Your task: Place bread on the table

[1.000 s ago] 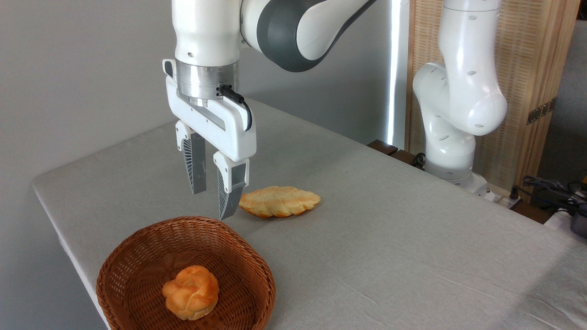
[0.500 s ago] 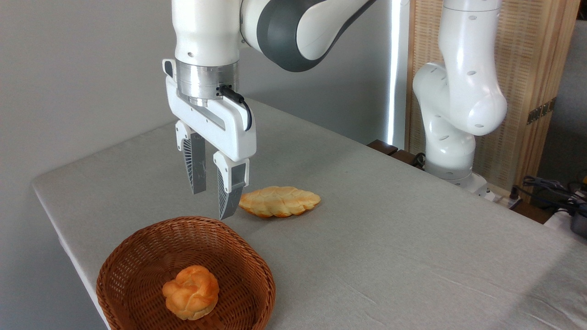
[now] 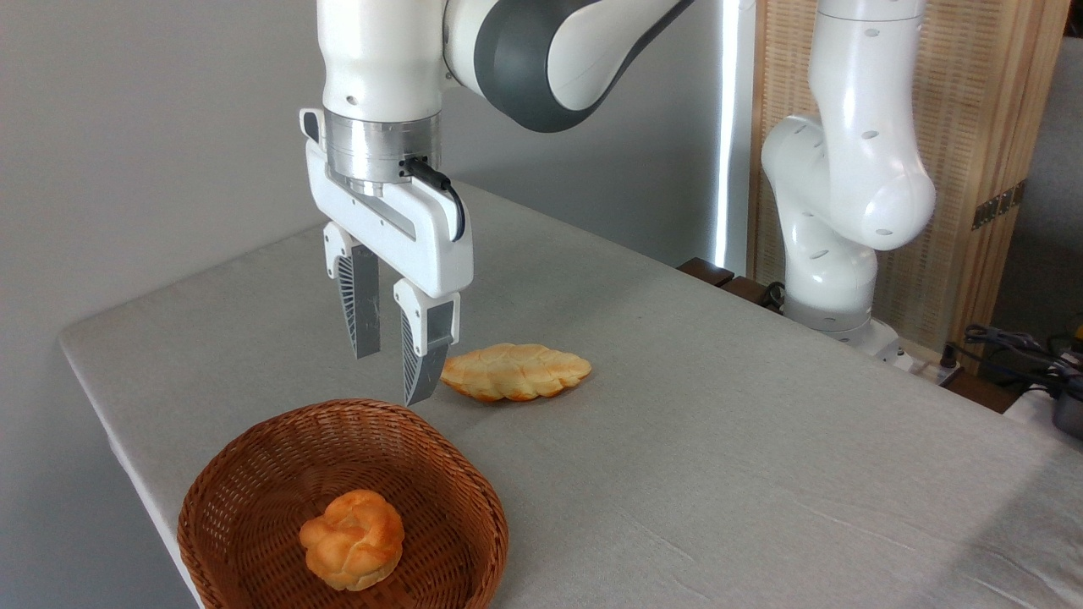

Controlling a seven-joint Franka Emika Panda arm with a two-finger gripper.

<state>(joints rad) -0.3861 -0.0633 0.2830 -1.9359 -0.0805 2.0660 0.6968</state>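
Low in the left of the frame, the bun (image 3: 352, 540) sat inside the basket (image 3: 254, 474), resting on its woven floor toward the near side. Above and behind it hung the claw (image 3: 391, 376), pointing straight down, its two ribbed grey fingers (image 3: 364, 304) apart with a clear gap between them and nothing held. The fingertips stood over the basket's far rim, the nearer tip just above the wicker edge as seen from this camera; whether it touched the rim could not be told. The bun lay well below the claw and apart from it.

Just right of the fingers, a paler, flatter loaf (image 3: 516, 371) lay on the table (image 3: 719, 440), outside the basket and near its far edge.

The table was covered in light grey cloth with a rounded corner at middle left, faintly creased toward the lower right. The arm's white base (image 3: 833, 288) rose at the table's far side in the upper right. Behind it stood a slatted wooden screen (image 3: 998, 152); a plain grey wall (image 3: 144, 127) filled the upper left. At the right edge some dark cables (image 3: 1015, 347) lay.
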